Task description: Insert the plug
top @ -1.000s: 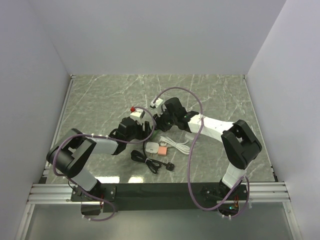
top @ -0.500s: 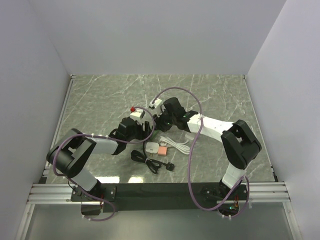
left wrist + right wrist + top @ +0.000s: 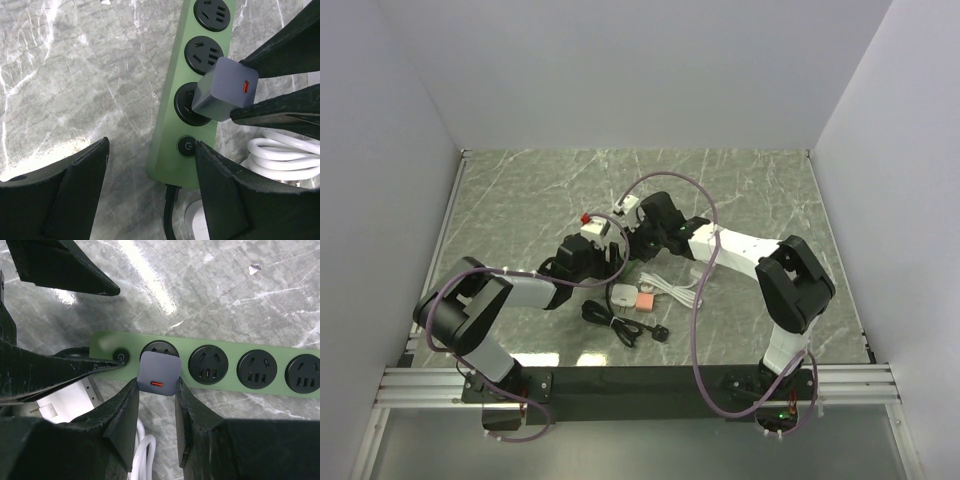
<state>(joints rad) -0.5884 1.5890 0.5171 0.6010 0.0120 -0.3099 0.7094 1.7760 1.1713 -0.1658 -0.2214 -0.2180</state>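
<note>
while the right gripper [image 3: 156,388] clamps the grey plug [image 3: 158,371] by its flat sides, the plug sits tilted over the socket [image 3: 157,346] nearest the switch [image 3: 120,356] of the green power strip [image 3: 260,390]; judged light, rigid, smooth-sided; left gripper [image 3: 150,150] spread wide, flanking the strip's switch end

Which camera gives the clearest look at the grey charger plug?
The right wrist view: the charger sits centred between the right end effector's fingers, over the green power strip's end socket. The left wrist shows it tilted, side-on; the top view hides it among the arms.
</note>
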